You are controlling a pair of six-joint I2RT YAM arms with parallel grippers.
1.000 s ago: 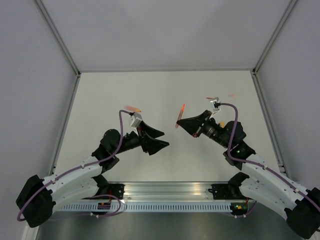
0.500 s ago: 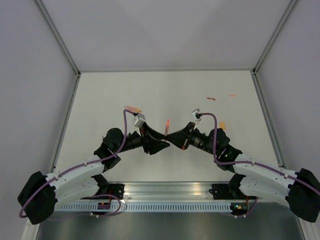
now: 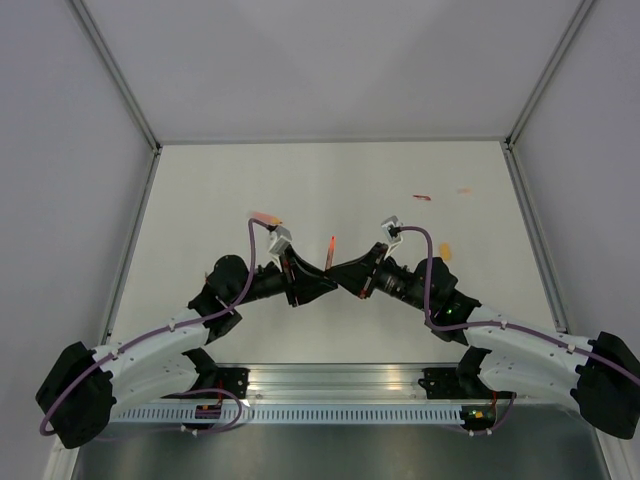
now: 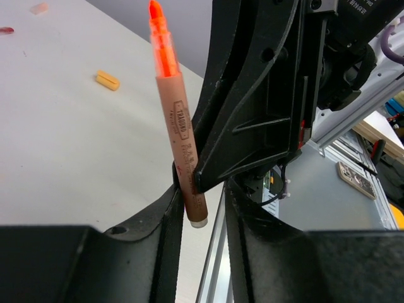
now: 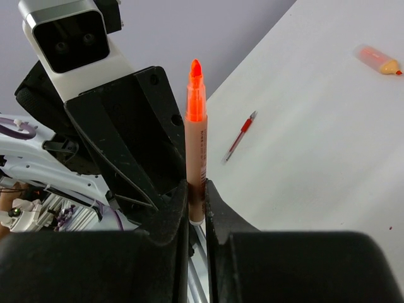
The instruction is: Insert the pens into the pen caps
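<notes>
The right gripper (image 5: 197, 202) clamps 1 uncapped orange pen (image 5: 196, 136). The left gripper (image 4: 202, 189) stands half-closed at its base, grip unclear. 1 orange cap (image 4: 107, 80) lies apart, so capping remains.

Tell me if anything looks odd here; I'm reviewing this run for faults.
Nothing looks spilled or broken. One oddity: the left gripper and the right gripper crowd the same uncapped orange pen, which the right one grips, while an orange cap lies apart on the table.
</notes>
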